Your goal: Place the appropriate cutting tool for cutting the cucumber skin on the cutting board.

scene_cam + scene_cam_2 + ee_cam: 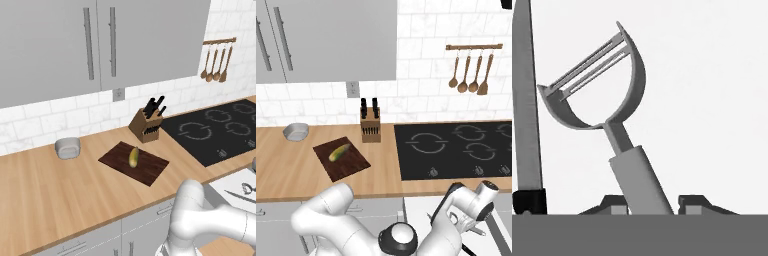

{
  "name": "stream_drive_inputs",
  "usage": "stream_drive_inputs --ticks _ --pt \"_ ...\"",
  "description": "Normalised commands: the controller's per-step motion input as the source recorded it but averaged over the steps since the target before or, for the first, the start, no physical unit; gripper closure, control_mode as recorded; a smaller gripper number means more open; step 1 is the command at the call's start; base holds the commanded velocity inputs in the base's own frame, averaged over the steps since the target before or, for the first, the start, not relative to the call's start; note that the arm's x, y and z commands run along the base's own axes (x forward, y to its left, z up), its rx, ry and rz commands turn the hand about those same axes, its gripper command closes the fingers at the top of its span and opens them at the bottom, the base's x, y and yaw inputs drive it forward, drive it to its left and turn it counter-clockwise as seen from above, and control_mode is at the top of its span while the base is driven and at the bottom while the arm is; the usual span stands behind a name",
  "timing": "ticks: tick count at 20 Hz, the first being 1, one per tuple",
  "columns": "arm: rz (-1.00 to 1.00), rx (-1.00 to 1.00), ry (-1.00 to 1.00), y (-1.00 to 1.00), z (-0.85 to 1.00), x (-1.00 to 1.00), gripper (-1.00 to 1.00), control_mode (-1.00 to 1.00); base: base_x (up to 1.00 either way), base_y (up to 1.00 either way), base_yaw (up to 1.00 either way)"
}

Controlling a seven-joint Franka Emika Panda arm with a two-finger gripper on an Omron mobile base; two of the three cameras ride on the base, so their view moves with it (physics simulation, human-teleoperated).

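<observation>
Peeler (pixel 619 130): lying on a white surface beside the knife (pixel 526 110), handle between the gripper (pixel 653 202) fingertips, contact not discernible | cucumber (pixel 134 157): on the cutting board (pixel 150 170), on the desk (pixel 60 185) | Task: grasp judged underway; transfer outstanding.

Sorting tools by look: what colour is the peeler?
Plain grey metal peeler, clearest in the hand view.

I've got the arm folded low and reaching right, gripper (pixel 653 202) pointing down, its fingertips (pixel 614 202) only partly apart
</observation>
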Motion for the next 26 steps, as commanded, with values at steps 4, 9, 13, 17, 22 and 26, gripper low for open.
stream_drive_inputs --ticks 4,9,13,17,22,26 --pt "0.05 0.00 0.00 0.04 0.86 -0.53 1.00 -1.00 0.00 0.00 0.00" --pt "0.04 0.00 0.05 0.14 1.00 -0.60 1.00 -1.00 0.00 0.00 0.00" --pt "0.06 0.00 0.08 0.33 1.00 -0.64 1.00 -1.00 0.00 0.00 0.00" --pt "0.06 0.00 0.05 0.87 0.99 -0.11 1.00 -1.00 0.00 0.00 0.00" --pt "0.06 0.00 0.00 1.00 0.44 0.09 1.00 -1.00 0.00 0.00 0.00" --pt "0.08 0.00 -0.01 1.00 0.02 0.18 1.00 -1.00 0.00 0.00 0.00"
